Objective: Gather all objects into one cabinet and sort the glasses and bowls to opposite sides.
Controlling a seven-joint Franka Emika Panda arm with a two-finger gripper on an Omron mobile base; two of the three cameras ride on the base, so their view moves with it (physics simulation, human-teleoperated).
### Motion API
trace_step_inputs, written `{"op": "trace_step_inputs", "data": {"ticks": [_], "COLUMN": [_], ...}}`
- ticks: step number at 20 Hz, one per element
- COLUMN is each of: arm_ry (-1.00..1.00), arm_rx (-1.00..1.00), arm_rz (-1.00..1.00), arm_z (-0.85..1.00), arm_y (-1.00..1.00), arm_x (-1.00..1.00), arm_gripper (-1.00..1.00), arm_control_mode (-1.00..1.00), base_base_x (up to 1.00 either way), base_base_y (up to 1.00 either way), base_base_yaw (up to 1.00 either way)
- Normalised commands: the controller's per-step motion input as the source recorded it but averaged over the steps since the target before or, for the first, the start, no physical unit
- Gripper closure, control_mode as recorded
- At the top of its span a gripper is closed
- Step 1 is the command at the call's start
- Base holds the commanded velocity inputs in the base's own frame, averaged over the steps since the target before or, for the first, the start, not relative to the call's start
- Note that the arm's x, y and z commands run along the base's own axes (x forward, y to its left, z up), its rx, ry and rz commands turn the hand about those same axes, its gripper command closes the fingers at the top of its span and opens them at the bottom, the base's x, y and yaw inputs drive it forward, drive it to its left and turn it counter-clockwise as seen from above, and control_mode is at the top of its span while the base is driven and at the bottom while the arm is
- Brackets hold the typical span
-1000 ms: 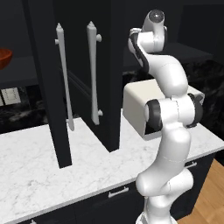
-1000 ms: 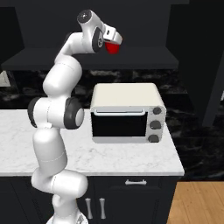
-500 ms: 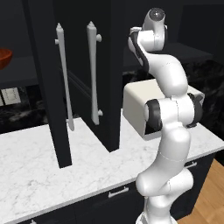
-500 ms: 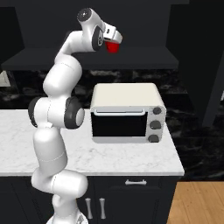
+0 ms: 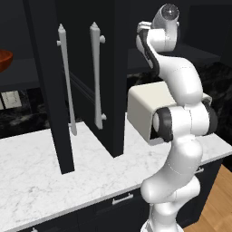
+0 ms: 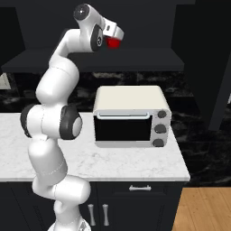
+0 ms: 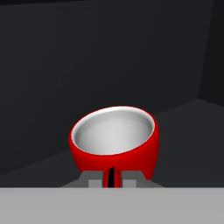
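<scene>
Right base view: white marble counter [image 6: 135,162] carries toaster [image 6: 131,116], black backsplash.

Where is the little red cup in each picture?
Left base view: I cannot make the red cup out; the arm's upper end is near the top right, above the toaster oven.
Right base view: red cup near the top, left of centre, at the gripper, above the toaster oven.
Hand view: red cup low in the middle, its handle pinched between the shut fingertips.
Shared landmark: the toaster oven.

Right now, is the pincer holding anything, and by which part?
Yes: the pincer is shut on the small bright red cup, pinching its handle.
</scene>
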Motion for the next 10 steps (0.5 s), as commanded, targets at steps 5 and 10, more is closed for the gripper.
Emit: {"op": "trace_step_inputs", "data": {"ticks": [5, 10], "arm_ry": [-0.54, -0.03], "arm_rx": [0.02, 0.00], "arm_rz": [0.17, 0.01], "arm_z": [0.00, 0.00], "arm_y": [-0.05, 0.00], "arm_x": [-0.78, -0.05], "arm_gripper": [1.00, 1.00], "arm_control_mode": [-1.00, -1.00], "base_base_x": [0.00, 0.00], "base_base_y": [0.00, 0.00], "base_base_yaw": [0.00, 0.00]}}
